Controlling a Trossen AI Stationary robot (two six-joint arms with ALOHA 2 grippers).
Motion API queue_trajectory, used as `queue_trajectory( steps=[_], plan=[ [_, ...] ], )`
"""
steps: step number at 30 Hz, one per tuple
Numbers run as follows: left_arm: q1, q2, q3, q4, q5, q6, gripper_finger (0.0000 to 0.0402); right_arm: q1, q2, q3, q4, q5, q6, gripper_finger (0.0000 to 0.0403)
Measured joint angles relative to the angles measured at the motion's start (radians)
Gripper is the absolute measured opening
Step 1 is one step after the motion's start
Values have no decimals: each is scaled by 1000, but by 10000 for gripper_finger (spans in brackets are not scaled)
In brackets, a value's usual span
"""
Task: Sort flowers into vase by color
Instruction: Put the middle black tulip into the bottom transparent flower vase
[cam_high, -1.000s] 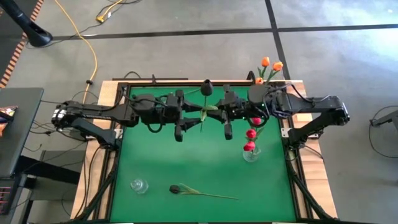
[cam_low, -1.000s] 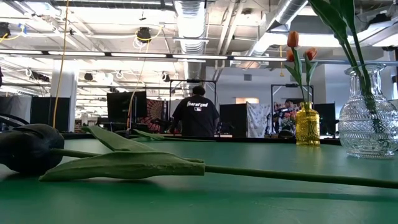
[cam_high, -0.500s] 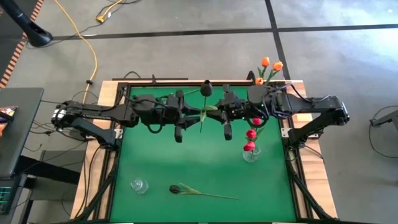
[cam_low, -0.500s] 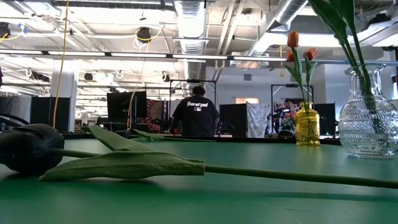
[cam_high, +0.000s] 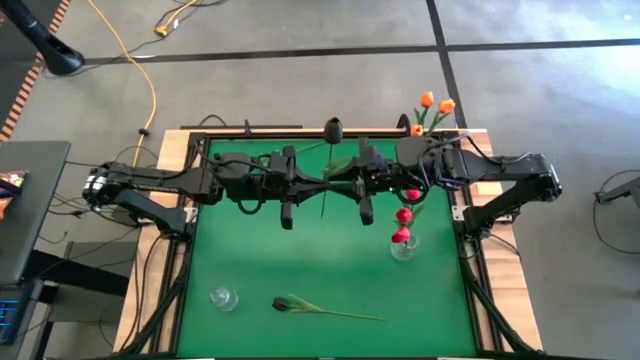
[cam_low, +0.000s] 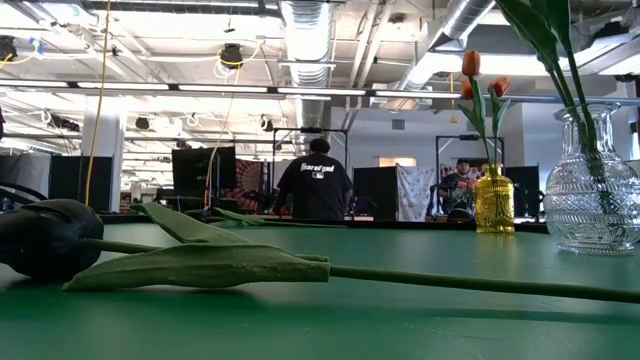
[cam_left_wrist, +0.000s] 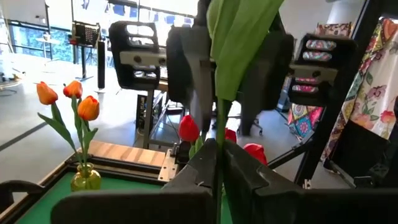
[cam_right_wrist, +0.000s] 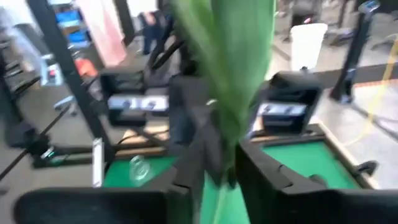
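Observation:
A dark tulip (cam_high: 333, 127) hangs above the middle of the green table (cam_high: 300, 250), its head toward the far edge and its stem (cam_high: 322, 205) running toward the near edge. My left gripper (cam_high: 314, 186) is shut on the stem from the left. My right gripper (cam_high: 338, 185) faces it from the right, open, with its fingers (cam_right_wrist: 255, 174) on either side of the stem and leaf (cam_right_wrist: 227, 74). A second dark tulip (cam_high: 283, 303) lies flat on the table near the front edge, and fills the low view (cam_low: 45, 240). My left gripper pinches the dark tulip's stem (cam_left_wrist: 219, 163) between its two fingers, just below the leaf (cam_left_wrist: 239, 37), about midway along. The fingers come level from the table's left and lie across the stem. The tulip is lifted clear of the table.
A clear vase (cam_high: 403, 248) with red tulips (cam_high: 403, 214) stands at the right, under my right arm. A yellow vase (cam_low: 493, 200) with orange tulips (cam_high: 432, 102) stands at the far right corner. A small clear vase (cam_high: 222, 298) stands near the front left.
My left gripper has shut on the stem of the raised tulip. The tulip has tipped: its head has swung toward the far edge, while the middle of the stem has stayed between the two grippers.

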Motion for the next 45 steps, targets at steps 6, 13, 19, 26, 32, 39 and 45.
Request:
queue_trajectory(
  steps=[6,13,19,26,32,39,45],
  plan=[
    [0,-24,0,-28,0,5,0,1,-4,1,-41,-32,7,211],
    [-1,-164,1,-188,61,8,0,1,-41,0,-107,-32,3,296],
    [-97,-297,-2,-348,194,9,0,4,-67,0,-190,-33,21,304],
    [-346,-392,-111,-277,207,54,0,4,-70,0,-210,-35,34,305],
    [-538,-459,-296,-131,128,-1,0,3,-70,0,-206,-35,40,305],
    [-720,-570,-518,-40,-89,-100,0,1,-70,0,-206,-36,88,305],
    [-840,-717,-634,-35,-193,-109,0,-2,-69,0,-201,-36,101,305]
  ],
)
